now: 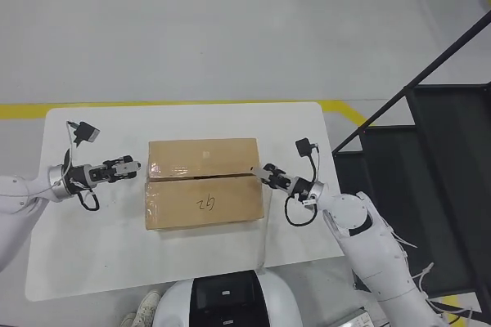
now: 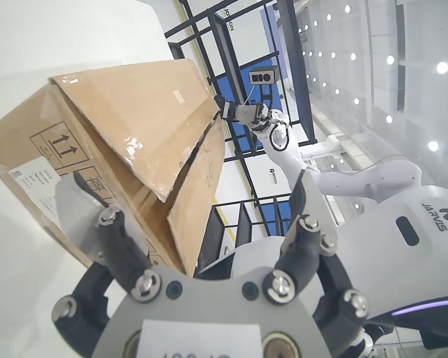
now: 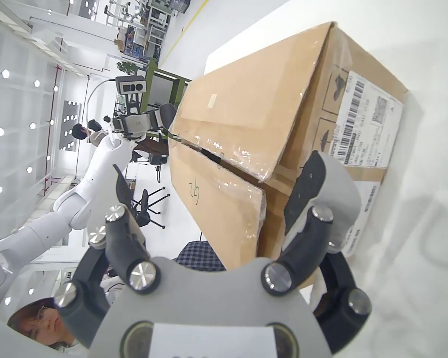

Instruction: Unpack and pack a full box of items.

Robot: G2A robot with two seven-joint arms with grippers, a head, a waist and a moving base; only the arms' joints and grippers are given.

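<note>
A brown cardboard box (image 1: 203, 181) lies in the middle of the white table (image 1: 82, 253). Its two top flaps are down, with torn clear tape along the slightly parted middle seam. My left gripper (image 1: 133, 167) sits just off the box's left end at seam height, open, with the box corner (image 2: 134, 121) showing between its fingers (image 2: 78, 195). My right gripper (image 1: 264, 172) is at the box's right end by the seam, open, its fingers (image 3: 315, 176) spread in front of the labelled end of the box (image 3: 246, 113).
A black metal stair frame (image 1: 425, 139) stands close to the table's right side. A yellow floor line (image 1: 344, 106) runs behind the table. There is bare tabletop in front of and behind the box. A thin pale strip (image 1: 264, 237) runs from near the right gripper toward the front edge.
</note>
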